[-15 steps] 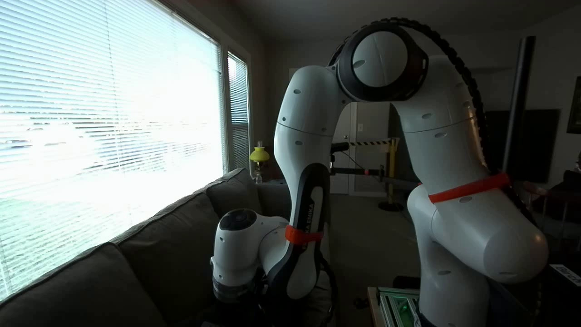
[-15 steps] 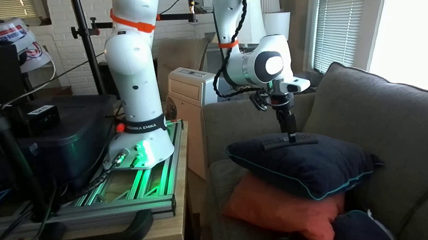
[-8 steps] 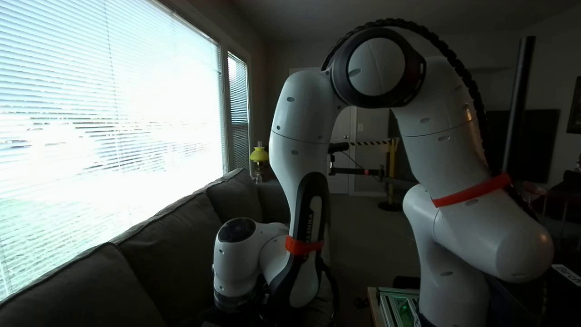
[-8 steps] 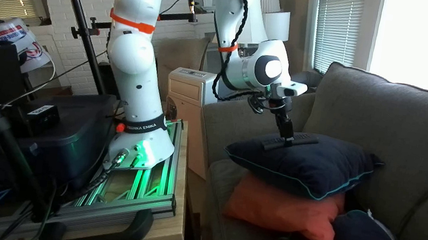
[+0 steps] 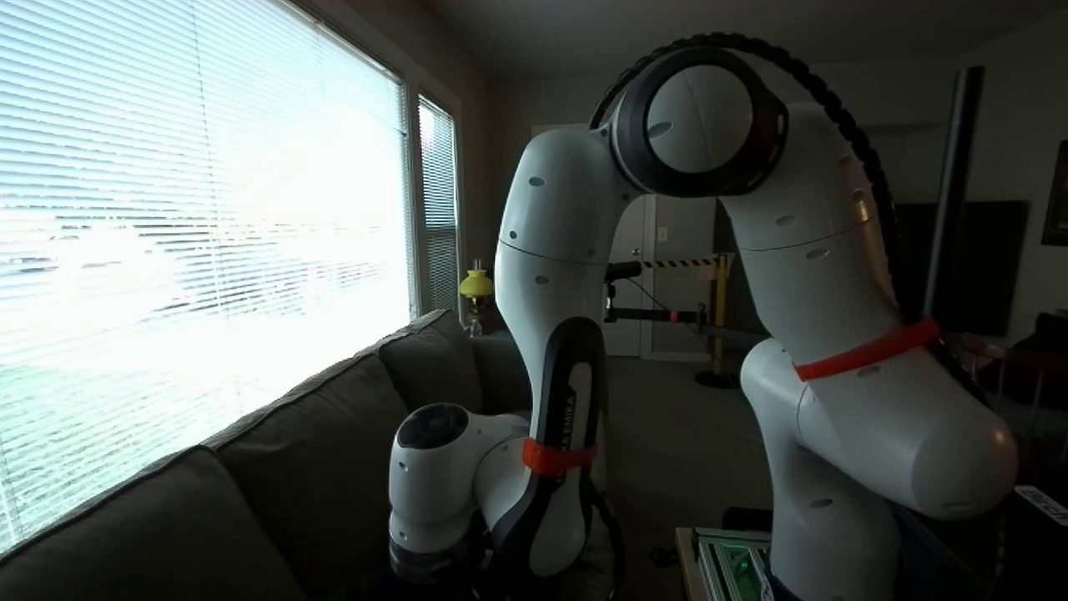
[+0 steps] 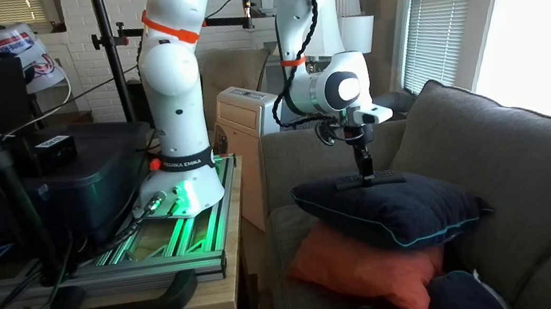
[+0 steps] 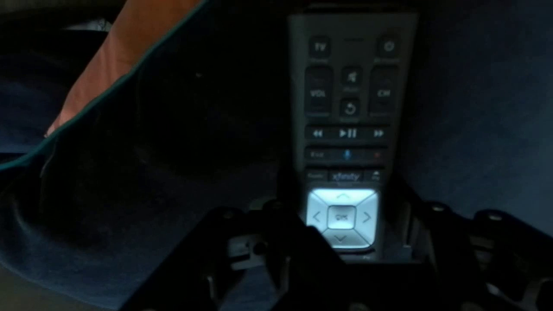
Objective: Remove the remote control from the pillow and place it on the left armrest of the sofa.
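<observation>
A: "How is the claw (image 7: 343,190) being used?"

B: "It is being clamped, seemingly, on both long sides of the remote control (image 7: 350,129), which is being supported by the dark blue pillow (image 6: 422,211), near its edge facing the armrest (image 6: 302,153)."

A: "Which step is being carried out?"

B: "Grasping, apparently; no clear lift is being shown. Next, a straight raise is being called for, then a turn toward that armrest, presumably the left one of the sofa (image 6: 504,153)."

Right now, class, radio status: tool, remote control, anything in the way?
Tool straddling remote control, grip unconfirmed. Remote control on dark blue pillow. Nothing seen blocking a straight lift.
</observation>
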Robot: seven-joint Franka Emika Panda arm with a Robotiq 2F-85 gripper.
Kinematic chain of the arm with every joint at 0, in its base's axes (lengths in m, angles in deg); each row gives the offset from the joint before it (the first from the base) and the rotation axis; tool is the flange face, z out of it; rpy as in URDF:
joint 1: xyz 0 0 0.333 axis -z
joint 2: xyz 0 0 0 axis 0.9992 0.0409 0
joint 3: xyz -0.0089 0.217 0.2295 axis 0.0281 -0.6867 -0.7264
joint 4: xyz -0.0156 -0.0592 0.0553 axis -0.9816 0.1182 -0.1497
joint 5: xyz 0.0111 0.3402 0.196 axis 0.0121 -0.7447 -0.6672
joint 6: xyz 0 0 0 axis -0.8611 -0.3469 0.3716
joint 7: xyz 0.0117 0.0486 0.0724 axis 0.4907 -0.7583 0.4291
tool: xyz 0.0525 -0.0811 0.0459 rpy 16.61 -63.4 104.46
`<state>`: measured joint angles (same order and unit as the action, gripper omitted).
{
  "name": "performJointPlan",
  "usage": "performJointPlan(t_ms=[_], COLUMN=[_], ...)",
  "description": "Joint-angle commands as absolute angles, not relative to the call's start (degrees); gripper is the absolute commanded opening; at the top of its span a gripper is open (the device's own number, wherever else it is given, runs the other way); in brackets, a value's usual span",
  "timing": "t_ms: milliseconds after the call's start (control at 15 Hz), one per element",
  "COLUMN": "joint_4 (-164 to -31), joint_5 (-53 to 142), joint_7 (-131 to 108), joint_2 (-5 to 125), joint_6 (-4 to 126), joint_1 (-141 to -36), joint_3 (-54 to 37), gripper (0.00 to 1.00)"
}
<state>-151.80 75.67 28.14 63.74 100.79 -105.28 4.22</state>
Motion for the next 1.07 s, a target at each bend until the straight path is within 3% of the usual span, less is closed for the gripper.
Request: performJointPlan(t_ms=[0,533,1000], joint_4=[-153.41,-152.38,-149.69], joint_5=[69.77,57.49,38.01], joint_7=[27.06,20.91,1.89], joint_2=[60.35,58.54,60.49], joint_6=[99.49,100.23,101.50], joint_1=[-101.84,-91.63,-94.52], joint_3=[-2.83,-22.91,-28.87], gripper=[0.28,0.28,0.28])
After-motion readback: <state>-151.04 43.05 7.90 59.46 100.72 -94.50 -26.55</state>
